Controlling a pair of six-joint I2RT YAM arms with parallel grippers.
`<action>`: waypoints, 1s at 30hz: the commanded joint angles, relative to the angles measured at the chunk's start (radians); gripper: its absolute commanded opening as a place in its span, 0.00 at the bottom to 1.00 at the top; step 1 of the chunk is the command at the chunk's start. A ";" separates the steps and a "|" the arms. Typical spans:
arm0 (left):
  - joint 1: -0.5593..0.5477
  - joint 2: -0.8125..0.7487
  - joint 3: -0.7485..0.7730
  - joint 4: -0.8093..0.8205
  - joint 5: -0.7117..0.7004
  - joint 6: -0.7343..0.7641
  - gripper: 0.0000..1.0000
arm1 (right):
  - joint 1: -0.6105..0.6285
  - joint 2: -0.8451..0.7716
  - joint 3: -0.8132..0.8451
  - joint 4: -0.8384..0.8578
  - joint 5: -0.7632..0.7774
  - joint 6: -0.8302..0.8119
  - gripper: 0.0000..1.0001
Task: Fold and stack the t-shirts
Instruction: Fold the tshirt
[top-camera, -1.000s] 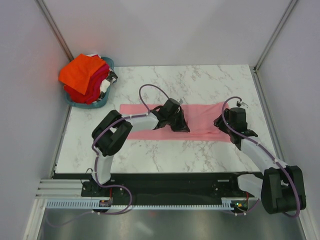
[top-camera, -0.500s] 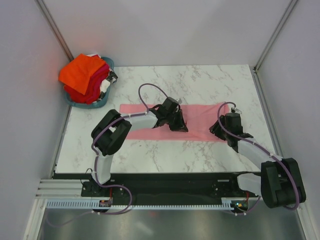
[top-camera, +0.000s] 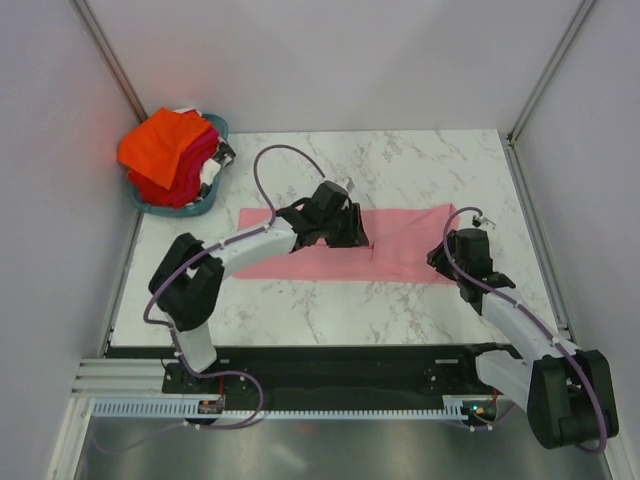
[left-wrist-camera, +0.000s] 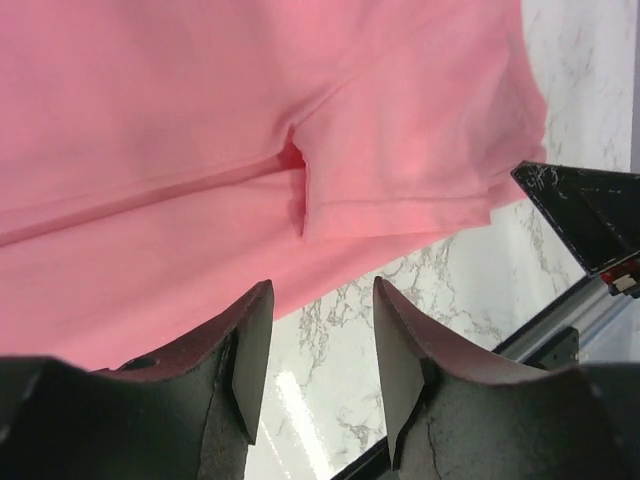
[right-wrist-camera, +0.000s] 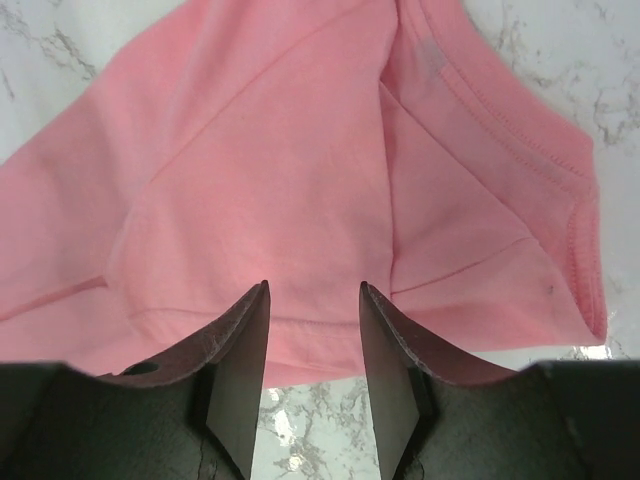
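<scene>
L gripper (top-camera: 352, 232): jaws apart, nothing between them. It hangs over the mid-length of the pink t-shirt (top-camera: 405, 245). In the L wrist view the gripper (left-wrist-camera: 320, 292) sits just above the cloth's edge, where pink (left-wrist-camera: 190, 140) meets the counter (left-wrist-camera: 330, 395). A short crease or tuck lies just ahead of the jaws. Contact w/ the cloth: none.

R gripper (top-camera: 447, 256): also released, holding nothing. It is at the shirt's R end, near the front corner. In the R wrist view the gripper (right-wrist-camera: 313, 290) frames the hem edge of the t-shirt (right-wrist-camera: 250, 150), w/ the stitched neck band and a folded-in panel beyond, to the upper R.

T-shirt position: flat on the counter (top-camera: 400, 160), lying as a long narrow band across its middle, roughly btwn the two arms.

Progress (judged): the band shape and tucked panels suggest the lengthwise folds are in. The cross folds are not yet made. No stack shows on the counter.

Remaining: the heap of t-shirts (top-camera: 165, 145), orange on top and red below, sits unfolded in the basket (top-camera: 222, 128) at the far L corner, well apart from both grippers. Est. stage: early, 1st shirt about half folded.
</scene>
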 joint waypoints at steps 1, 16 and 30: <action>0.006 -0.147 -0.004 -0.076 -0.255 0.144 0.53 | 0.002 -0.035 0.078 -0.028 0.029 -0.022 0.49; 0.188 -0.197 -0.122 -0.127 -0.716 0.299 1.00 | 0.008 0.216 0.274 -0.182 0.058 -0.069 0.58; 0.406 0.075 0.011 -0.165 -0.464 0.270 0.93 | 0.044 0.451 0.379 -0.186 0.119 -0.152 0.55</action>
